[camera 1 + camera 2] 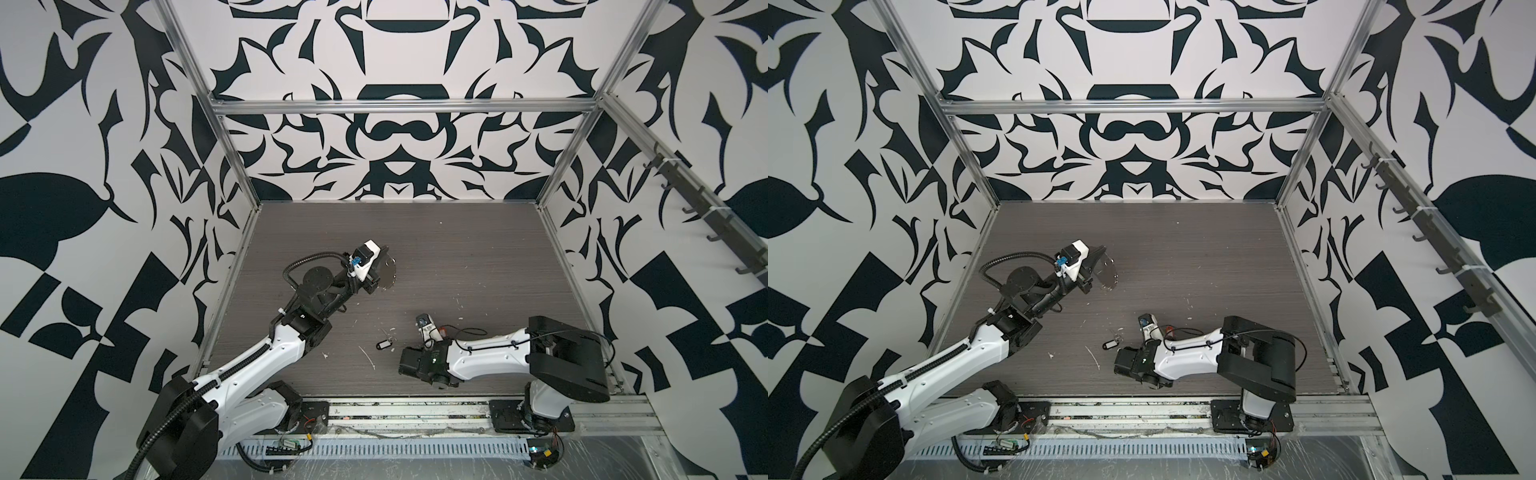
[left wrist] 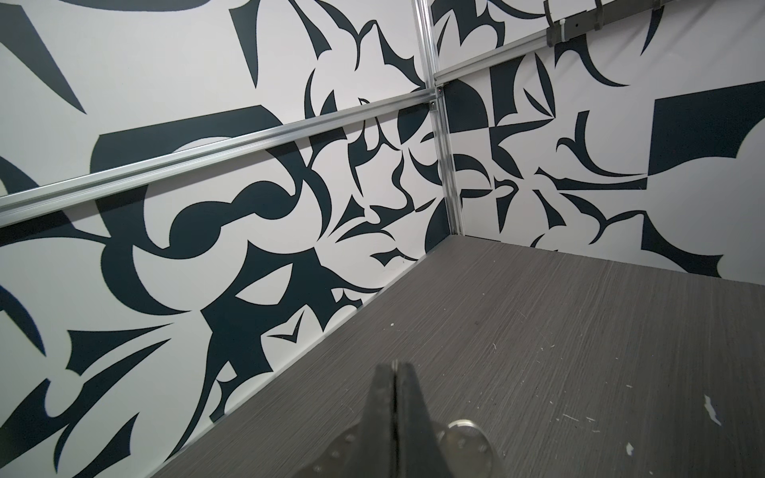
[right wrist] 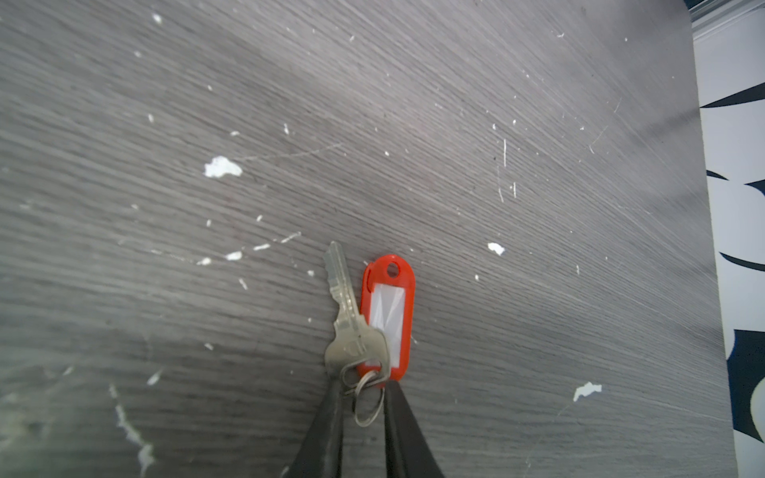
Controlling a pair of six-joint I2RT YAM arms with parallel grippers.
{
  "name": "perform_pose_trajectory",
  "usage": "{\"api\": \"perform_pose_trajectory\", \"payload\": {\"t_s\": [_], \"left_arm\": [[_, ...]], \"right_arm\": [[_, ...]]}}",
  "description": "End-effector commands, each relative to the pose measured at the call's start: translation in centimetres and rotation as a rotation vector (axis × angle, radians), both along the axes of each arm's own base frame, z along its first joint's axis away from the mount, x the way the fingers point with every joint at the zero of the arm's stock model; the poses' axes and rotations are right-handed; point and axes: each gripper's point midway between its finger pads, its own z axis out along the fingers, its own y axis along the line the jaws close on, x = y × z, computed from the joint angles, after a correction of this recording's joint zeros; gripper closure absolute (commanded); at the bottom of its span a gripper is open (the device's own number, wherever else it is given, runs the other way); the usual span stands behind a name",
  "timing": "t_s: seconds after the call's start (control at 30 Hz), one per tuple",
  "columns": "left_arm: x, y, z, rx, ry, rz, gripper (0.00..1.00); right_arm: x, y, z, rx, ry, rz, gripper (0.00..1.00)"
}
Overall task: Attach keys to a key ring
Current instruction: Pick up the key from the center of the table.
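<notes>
My left gripper (image 2: 396, 366) is shut on the key ring (image 1: 389, 275), a thin grey see-through disc held edge-on above the table's left middle; the key ring (image 1: 1109, 272) shows in both top views. My right gripper (image 3: 362, 385) is low over the table near the front right. Its narrow-set fingers close on the small split ring of the keys (image 3: 345, 314) with the red-orange tag (image 3: 389, 314). Key and tag lie flat on or just above the table. The other keys, with a black tag (image 1: 382, 345), lie left of the right wrist.
White scraps and flecks (image 3: 222, 167) are scattered over the grey wood-grain table (image 1: 457, 257). Patterned walls with aluminium rails enclose three sides. A rack of dark hooks (image 1: 706, 208) runs along the right wall.
</notes>
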Motion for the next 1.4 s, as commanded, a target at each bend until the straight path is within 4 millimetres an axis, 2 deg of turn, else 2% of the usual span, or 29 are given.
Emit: {"api": "perform_pose_trajectory", "payload": {"t_s": [0.0,0.33,0.7,1.13,1.37], "left_arm": [[-0.7,0.3,1.8,-0.048,-0.054,-0.007,1.0],[-0.6,0.3,1.8,-0.048,-0.053,-0.008,1.0],[-0.6,0.3,1.8,-0.049,-0.053,-0.008,1.0],[-0.7,0.4,1.8,-0.047,-0.055,-0.008,1.0],[-0.7,0.3,1.8,-0.049,-0.055,-0.008,1.0]], "right_arm": [[0.1,-0.5,1.0,-0.003,-0.016,-0.012,0.79],[0.3,-1.4,0.9,-0.041,-0.032,-0.015,0.79],[1.1,-2.0,1.7,-0.055,-0.071,-0.022,0.84],[1.6,-1.8,0.5,-0.065,-0.038,-0.011,0.85],[1.6,-1.6,0.6,-0.054,-0.034,-0.01,0.86]]}}
